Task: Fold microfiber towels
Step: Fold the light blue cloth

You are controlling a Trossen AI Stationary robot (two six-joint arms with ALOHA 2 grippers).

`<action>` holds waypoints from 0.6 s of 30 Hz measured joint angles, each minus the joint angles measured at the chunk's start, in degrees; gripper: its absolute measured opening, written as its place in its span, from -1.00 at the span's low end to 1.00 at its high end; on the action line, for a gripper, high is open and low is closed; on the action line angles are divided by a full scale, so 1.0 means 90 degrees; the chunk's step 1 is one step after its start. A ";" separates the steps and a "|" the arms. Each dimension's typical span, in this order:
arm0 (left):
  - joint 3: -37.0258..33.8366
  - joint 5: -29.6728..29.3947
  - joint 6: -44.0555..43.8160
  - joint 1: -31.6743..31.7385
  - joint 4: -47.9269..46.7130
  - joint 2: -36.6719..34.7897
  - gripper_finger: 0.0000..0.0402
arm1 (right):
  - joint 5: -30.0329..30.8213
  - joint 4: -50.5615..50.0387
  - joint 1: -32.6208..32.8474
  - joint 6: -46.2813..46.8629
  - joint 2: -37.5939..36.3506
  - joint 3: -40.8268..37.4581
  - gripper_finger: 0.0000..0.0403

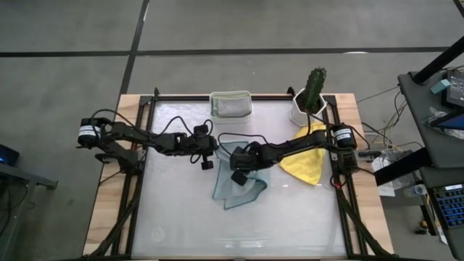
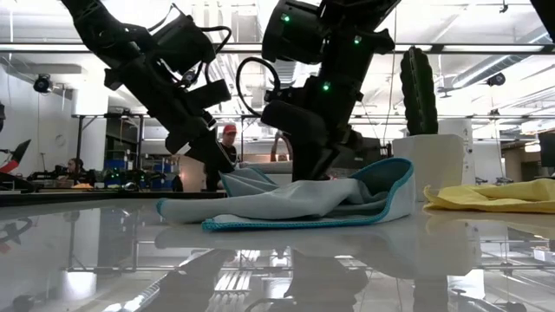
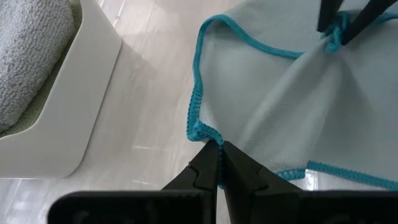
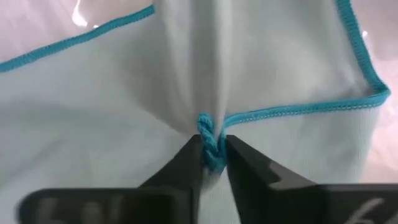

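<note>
A pale blue-grey towel point(image 1: 243, 185) with a teal hem lies crumpled at the table's middle, mostly resting on the table point(image 2: 286, 208). My left gripper point(image 1: 216, 151) is shut on its far left edge. My right gripper point(image 1: 236, 176) is shut on its hem nearer the middle. A yellow towel point(image 1: 308, 163) lies flat to the right, under my right arm. A white tub point(image 1: 230, 104) at the far edge holds a grey towel point(image 3: 28, 56) on top of another cloth. The bright blue towel is out of view. My left gripper pinches the towel's teal hem at a corner-like bend point(image 3: 202, 132) between its two fingertips, coming at a slant from the table's left side. The cloth there is raised a little and slack. My right gripper pinches a bunched bit of the teal hem point(image 4: 210, 138) between its two fingers, pointing down from above. The cloth puckers into folds at the pinch, and the rest of the towel lies on the table.
A cactus in a white pot point(image 1: 310, 101) stands at the far right corner. The tub stands close behind my left gripper. People show in the room beyond the table point(image 2: 227, 147). Bare table lies toward the near edge point(image 1: 239, 232).
</note>
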 joint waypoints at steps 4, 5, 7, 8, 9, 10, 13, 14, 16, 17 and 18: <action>0.0000 0.0002 0.0000 0.0000 0.0007 0.0000 -1.00 | -0.0034 0.0000 0.0000 -0.0273 -0.0002 0.0000 -0.92; 0.0000 0.0002 0.0001 0.0000 0.0028 0.0000 -1.00 | -0.0034 0.0000 0.0001 -0.0298 -0.0002 0.0000 -0.93; 0.0000 0.0002 0.0000 0.0000 0.0055 0.0000 -1.00 | -0.0028 -0.0003 0.0002 -0.0356 -0.0018 -0.0002 -0.95; 0.0000 0.0002 0.0001 0.0000 0.0051 0.0000 -1.00 | -0.0024 -0.0005 0.0002 -0.0411 -0.0035 -0.0002 -0.95; -0.0005 0.0002 0.0002 0.0000 0.0052 0.0000 -1.00 | -0.0020 -0.0012 0.0002 -0.0452 -0.0072 -0.0005 -0.95; -0.0008 0.0002 0.0000 0.0000 0.0050 0.0000 -1.00 | -0.0020 -0.0039 0.0007 -0.0490 -0.0121 -0.0007 -0.95; -0.0010 0.0002 0.0002 0.0000 0.0056 0.0000 -1.00 | 0.0056 -0.0166 0.0039 -0.0609 -0.0359 -0.0007 -0.95; -0.0010 0.0002 0.0002 0.0000 0.0064 0.0000 -1.00 | 0.0117 -0.0229 0.0053 -0.0645 -0.0459 -0.0009 -0.95; -0.0012 0.0004 0.0005 0.0000 0.0114 0.0000 -1.00 | 0.0343 -0.0346 0.0106 -0.0673 -0.0650 -0.0008 -0.96; -0.0014 0.0005 0.0005 0.0000 0.0154 0.0000 -1.00 | 0.0435 -0.0457 0.0133 -0.0702 -0.0751 -0.0007 -0.96; -0.0017 0.0004 0.0015 0.0000 0.0188 0.0000 -1.00 | 0.0518 -0.0563 0.0162 -0.0738 -0.0854 -0.0010 -0.96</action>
